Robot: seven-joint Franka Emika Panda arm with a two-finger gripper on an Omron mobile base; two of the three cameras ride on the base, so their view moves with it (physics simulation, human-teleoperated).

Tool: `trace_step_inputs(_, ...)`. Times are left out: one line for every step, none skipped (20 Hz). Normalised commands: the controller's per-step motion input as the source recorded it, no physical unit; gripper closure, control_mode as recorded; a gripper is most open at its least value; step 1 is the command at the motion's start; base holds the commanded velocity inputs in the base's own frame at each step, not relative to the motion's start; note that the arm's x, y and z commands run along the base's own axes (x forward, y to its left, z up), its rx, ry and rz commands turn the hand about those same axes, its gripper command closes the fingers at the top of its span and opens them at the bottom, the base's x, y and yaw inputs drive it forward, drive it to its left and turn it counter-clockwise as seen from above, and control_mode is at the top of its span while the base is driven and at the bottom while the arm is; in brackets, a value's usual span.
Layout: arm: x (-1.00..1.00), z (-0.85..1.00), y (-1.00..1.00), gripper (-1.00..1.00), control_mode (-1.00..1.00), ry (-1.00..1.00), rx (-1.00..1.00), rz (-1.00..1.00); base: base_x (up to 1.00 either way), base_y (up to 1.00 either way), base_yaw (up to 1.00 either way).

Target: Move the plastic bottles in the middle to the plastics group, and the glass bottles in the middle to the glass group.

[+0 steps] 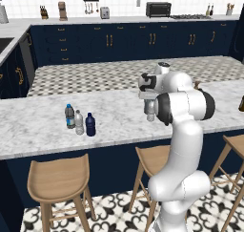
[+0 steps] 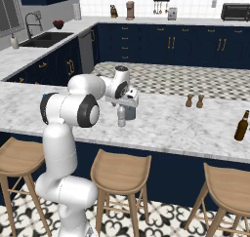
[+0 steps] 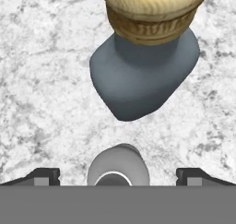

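We found one dark blue bottle (image 1: 90,125) already beside the plastics group (image 1: 74,119) on the desk (image 1: 38,126), while the fingers (image 3: 118,178) stood apart, unloaded, over the clear pale-capped bottle (image 3: 118,169) near the cork-topped glass bottle (image 3: 145,75).

The table (image 1: 38,126) is surfaced in white marble veined with grey, and its base, like the cabinets (image 1: 128,42), is coloured dark navy. On it, a blue-capped, blue-labelled bottle (image 1: 69,116), a clear grey bottle (image 1: 79,123) and an opaque navy bottle (image 1: 90,125) are seen at the left, a grey-green bottle (image 3: 143,75) with a tan cork-like top and a clear pale-capped bottle (image 3: 118,170) under the white, dark-jointed arm, and dark brown bottles (image 2: 241,126) at the right. The stools (image 1: 58,181) are shown in light wood, and the floor (image 1: 114,212) is patterned in black and white.
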Motion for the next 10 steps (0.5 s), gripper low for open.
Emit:
trace_step_inputs(0.00, 0.00, 0.00, -1.00, -1.00, 0.00, 0.00, 0.00, 0.00, 0.00, 0.00)
trace_step_inputs(0.00, 0.00, 0.00, -1.00, -1.00, 0.00, 0.00, 0.00, 0.00, 0.00, 0.00)
trace_step_inputs(0.00, 0.00, 0.00, 1.00, -1.00, 0.00, 0.00, 0.00, 0.00, 0.00, 0.00)
trace_step_inputs(0.00, 0.00, 0.00, 1.00, -1.00, 0.00, 0.00, 0.00, 0.00, 0.00, 0.00)
trace_step_inputs(0.00, 0.00, 0.00, 1.00, -1.00, 0.00, 0.00, 0.00, 0.00, 0.00, 0.00)
trace_step_inputs(0.00, 0.00, 0.00, 1.00, -1.00, 0.00, 0.00, 0.00, 0.00, 0.00, 0.00)
trace_step_inputs(0.00, 0.00, 0.00, 1.00, -1.00, 0.00, 0.00, 0.00, 0.00, 0.00, 0.00)
trace_step_inputs(0.00, 0.00, 0.00, 1.00, -1.00, 0.00, 0.00, 0.00, 0.00, 0.00, 0.00)
trace_step_inputs(0.00, 0.00, 0.00, 1.00, -1.00, 0.00, 0.00, 0.00, 0.00, 0.00, 0.00)
trace_step_inputs(0.00, 0.00, 0.00, 1.00, -1.00, 0.00, 0.00, 0.00, 0.00, 0.00, 0.00)
